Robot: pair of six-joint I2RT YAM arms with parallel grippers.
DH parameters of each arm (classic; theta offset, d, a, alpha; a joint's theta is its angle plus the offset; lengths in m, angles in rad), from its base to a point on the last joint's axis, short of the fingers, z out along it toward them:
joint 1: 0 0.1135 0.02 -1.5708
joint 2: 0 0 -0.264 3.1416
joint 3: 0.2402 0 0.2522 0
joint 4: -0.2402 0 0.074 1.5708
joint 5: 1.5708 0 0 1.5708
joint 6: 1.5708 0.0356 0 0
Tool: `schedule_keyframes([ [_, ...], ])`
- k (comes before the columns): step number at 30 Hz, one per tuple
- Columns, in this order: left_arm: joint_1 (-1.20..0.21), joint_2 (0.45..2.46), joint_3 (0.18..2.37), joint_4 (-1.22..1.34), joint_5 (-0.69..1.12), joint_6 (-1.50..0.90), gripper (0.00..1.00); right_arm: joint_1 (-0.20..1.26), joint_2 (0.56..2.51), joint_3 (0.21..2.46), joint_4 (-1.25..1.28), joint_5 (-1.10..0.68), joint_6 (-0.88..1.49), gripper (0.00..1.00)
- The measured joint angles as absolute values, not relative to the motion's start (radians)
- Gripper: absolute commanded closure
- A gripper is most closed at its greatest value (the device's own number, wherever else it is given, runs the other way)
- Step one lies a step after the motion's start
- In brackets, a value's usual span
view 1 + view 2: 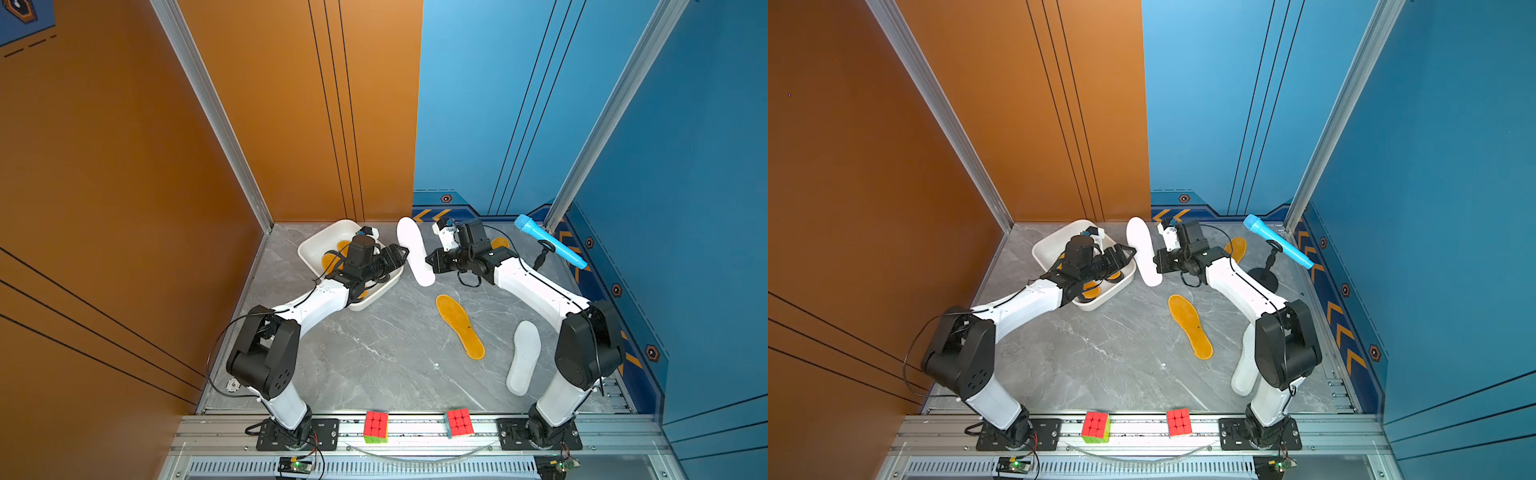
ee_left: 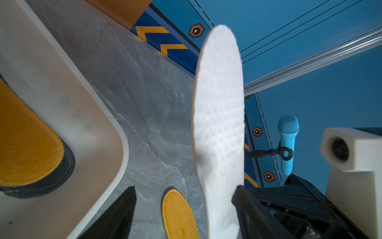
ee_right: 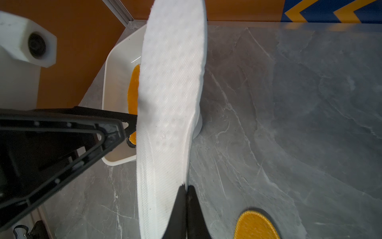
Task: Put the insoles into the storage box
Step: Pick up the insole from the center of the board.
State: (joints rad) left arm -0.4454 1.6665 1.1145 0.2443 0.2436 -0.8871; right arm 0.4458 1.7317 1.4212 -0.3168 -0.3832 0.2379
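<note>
White dimpled insole; orange-yellow insole; white storage box; grey marbled table; blue microphone.

left gripper agape, right gripper pinched

The held white insole hangs just beside the storage box; the table in front lies open.

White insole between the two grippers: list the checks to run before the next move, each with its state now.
1. Right gripper shut on the white insole, at its edge: ok.
2. Left gripper open, insole between its jaws: ok.
3. Left grip made: not ok, one finger stands apart from the insole.
4. Storage box near the handover: ok, it lies under the left arm.
5. Room in the box: cannot tell, that arm hides much of it.
</note>
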Motion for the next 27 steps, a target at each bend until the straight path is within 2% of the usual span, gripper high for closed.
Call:
schedule_keyframes([
  [5,-0.445,1.666,1.115,0.258,0.243,-0.889,0.39,0.458,1.732,1.424,-0.324,-0.402,0.236,1.00],
  [10,-0.446,1.667,1.115,0.274,0.246,-0.901,0.58,0.473,1.732,1.434,-0.326,-0.419,0.236,1.00],
  [17,-0.452,1.679,1.115,0.296,0.263,-0.913,0.77,0.479,1.732,1.440,-0.325,-0.420,0.238,1.00],
  [18,-0.454,1.682,1.115,0.299,0.265,-0.916,0.82,0.479,1.732,1.440,-0.326,-0.419,0.240,1.00],
  [20,-0.455,1.683,1.115,0.307,0.269,-0.920,0.98,0.479,1.733,1.440,-0.326,-0.419,0.240,1.00],
  [22,-0.455,1.683,1.116,0.319,0.276,-0.926,1.00,0.479,1.736,1.440,-0.326,-0.418,0.241,0.99],
  [27,-0.450,1.683,1.113,0.330,0.278,-0.936,1.00,0.479,1.736,1.441,-0.325,-0.416,0.247,0.79],
])
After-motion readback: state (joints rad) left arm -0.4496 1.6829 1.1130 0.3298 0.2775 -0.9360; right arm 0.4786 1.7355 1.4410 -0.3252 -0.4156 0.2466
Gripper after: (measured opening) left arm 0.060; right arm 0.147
